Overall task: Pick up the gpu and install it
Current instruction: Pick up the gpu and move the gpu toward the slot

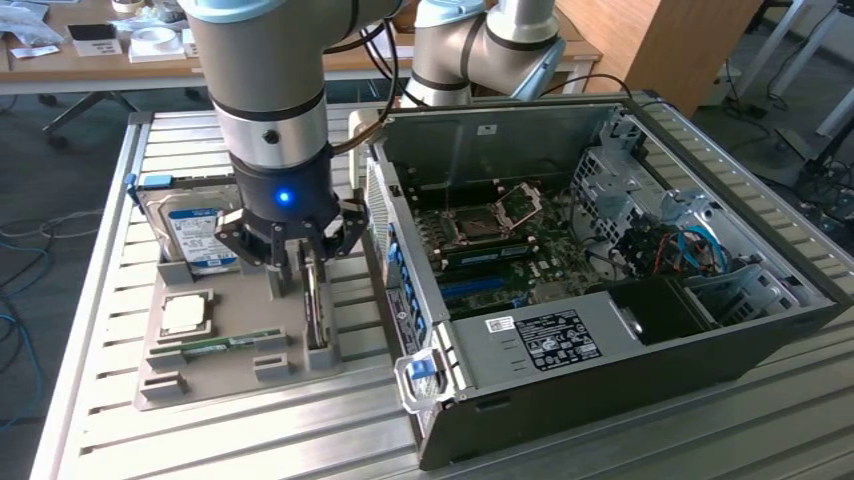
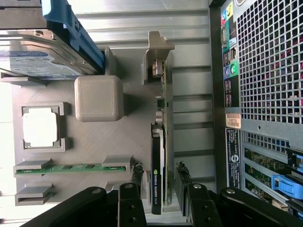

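The gpu (image 2: 158,142) is a thin dark card with a pale metal bracket at one end. It stands on edge in a slot of the grey holder tray (image 1: 214,385), to the exterior view's left of the open computer case (image 1: 641,330). My gripper (image 2: 159,177) hangs straight over the card with one finger on each side of its near end. A gap shows on both sides, so the jaws are open. In the exterior view the gripper (image 1: 300,280) is low over the gpu (image 1: 315,315), right above the tray.
The tray also holds a hard drive (image 1: 194,235) with a blue-white label, a CPU (image 1: 184,315), a green RAM stick (image 1: 220,347) and a raised grey block (image 2: 98,98). The case lies open with its motherboard (image 1: 494,250) exposed. Its rear panel stands close beside the gpu.
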You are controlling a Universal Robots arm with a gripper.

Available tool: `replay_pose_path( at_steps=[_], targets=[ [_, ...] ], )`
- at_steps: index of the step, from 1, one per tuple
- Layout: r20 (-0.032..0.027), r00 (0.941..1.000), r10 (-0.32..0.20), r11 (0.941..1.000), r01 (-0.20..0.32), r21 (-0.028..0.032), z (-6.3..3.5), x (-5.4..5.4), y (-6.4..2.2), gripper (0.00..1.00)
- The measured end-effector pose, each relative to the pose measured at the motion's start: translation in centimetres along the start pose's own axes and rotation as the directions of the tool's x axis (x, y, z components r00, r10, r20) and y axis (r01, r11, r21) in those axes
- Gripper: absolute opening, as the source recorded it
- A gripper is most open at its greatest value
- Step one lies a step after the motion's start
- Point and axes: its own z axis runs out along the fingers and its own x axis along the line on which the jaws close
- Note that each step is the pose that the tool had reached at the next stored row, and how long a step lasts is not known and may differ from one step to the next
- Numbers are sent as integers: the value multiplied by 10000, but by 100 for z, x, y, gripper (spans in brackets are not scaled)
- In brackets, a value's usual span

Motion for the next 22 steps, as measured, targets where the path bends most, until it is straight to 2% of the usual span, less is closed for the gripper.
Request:
replay_pose_path(
  at_steps=[22],
  targets=[
    [2, 10000, 0, 10000, 0, -9, 35, 1, -1, 42]
  ],
)
